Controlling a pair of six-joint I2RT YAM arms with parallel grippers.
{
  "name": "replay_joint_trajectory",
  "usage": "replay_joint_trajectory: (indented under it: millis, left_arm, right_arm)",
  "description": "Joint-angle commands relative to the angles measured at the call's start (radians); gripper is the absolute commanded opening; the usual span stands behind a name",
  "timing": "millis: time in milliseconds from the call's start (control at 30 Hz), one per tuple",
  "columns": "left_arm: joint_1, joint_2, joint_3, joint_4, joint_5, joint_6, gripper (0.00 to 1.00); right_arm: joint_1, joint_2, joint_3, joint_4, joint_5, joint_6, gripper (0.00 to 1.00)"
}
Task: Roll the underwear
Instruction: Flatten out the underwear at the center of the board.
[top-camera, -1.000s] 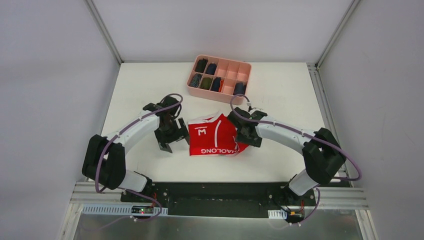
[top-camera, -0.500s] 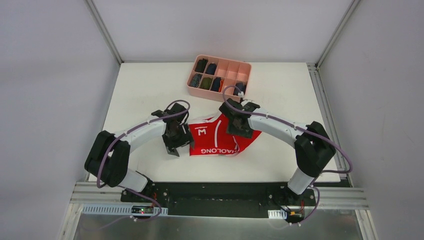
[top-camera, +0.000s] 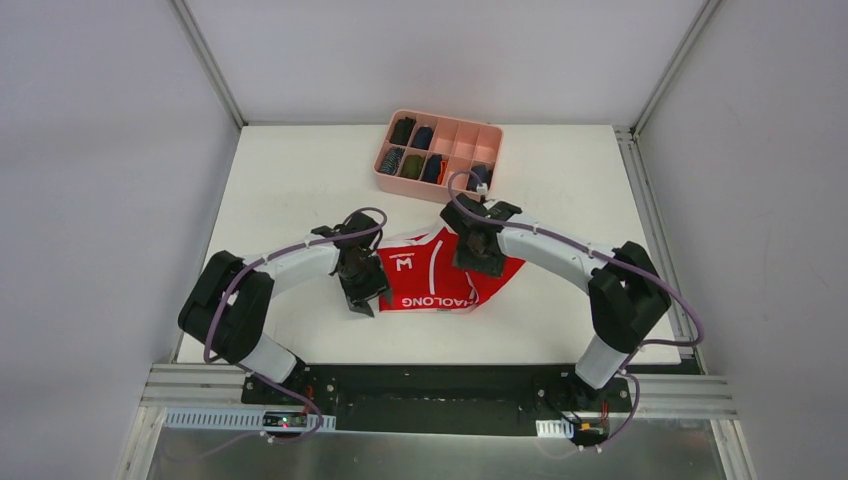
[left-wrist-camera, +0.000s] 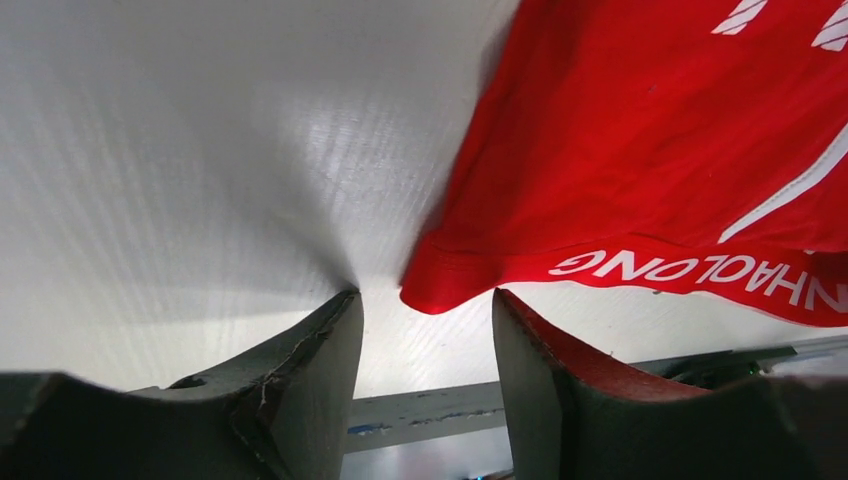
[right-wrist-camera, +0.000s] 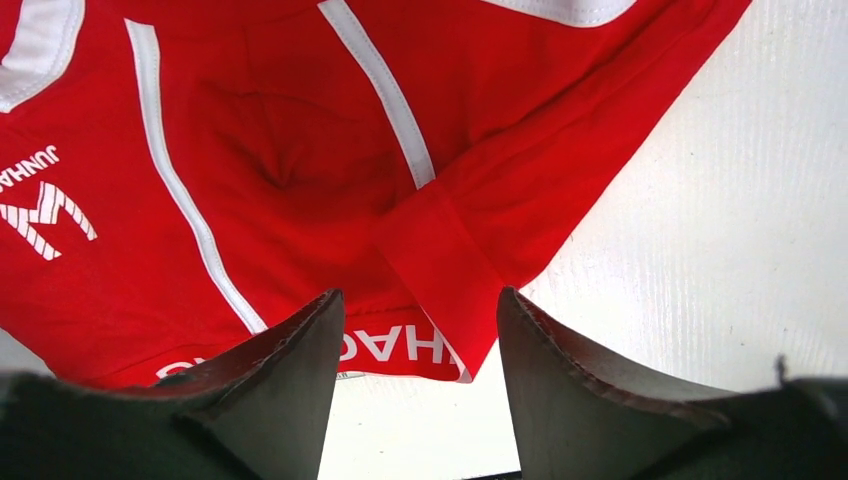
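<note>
Left end effector (left-wrist-camera: 424, 303) half-open around underwear (left-wrist-camera: 640, 150) corner.

The white table (top-camera: 280, 180) bears the red underwear (top-camera: 430, 275) and a pink divided box (top-camera: 400, 185).

**A robotics lab test cell**

This is a lab rig rather than a home or shop. A white desk (top-camera: 280, 190) stands boxed in by plain pale panels (top-camera: 100, 150) held in aluminium posts (top-camera: 205, 60). Two white-and-black robot arms, the left arm (top-camera: 290, 262) and the right arm (top-camera: 560, 255), are bolted to a black base plate (top-camera: 430, 385) at its near edge (purple cables (top-camera: 693, 318) loop along them). A slotted white cable duct (top-camera: 230, 420) runs below. A pink compartment tray (top-camera: 385, 165) of rolled garments (top-camera: 412, 166) sits at the far side.
</note>
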Motion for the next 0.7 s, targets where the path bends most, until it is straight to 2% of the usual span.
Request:
replay_joint_trajectory:
  millis: [0,67,200,233,367,467,633,667]
  left_arm:
    - [-0.026,0.079,-0.012,0.049,0.014,-0.01,0.47]
    - [-0.029,0.089,0.002,0.049,0.017,-0.003,0.38]
    - [-0.029,0.1,0.015,0.049,0.0,0.014,0.05]
    - [-0.029,0.107,0.02,0.049,0.002,0.02,0.0]
    - [-0.029,0.122,0.027,0.048,0.017,0.038,0.0]
    - [-0.028,0.108,0.02,0.044,0.02,0.046,0.0]
    - [-0.029,0.102,0.012,0.036,0.027,0.061,0.0]
    - [-0.028,0.102,0.012,0.032,0.027,0.064,0.0]
  right_arm:
    - [0.016,0.045,0.076,-0.047,0.03,-0.028,0.6]
    - [0.018,0.073,0.093,-0.053,0.04,-0.038,0.59]
    - [0.017,0.124,0.112,-0.052,0.06,-0.044,0.57]
    - [0.016,0.136,0.111,-0.05,0.062,-0.044,0.56]
    - [0.015,0.171,0.101,-0.048,0.068,-0.036,0.5]
    - [0.016,0.169,0.086,-0.045,0.081,-0.015,0.39]
    - [0.013,0.089,0.038,-0.023,0.151,0.03,0.14]
    - [0.013,0.067,0.022,-0.019,0.168,0.04,0.04]
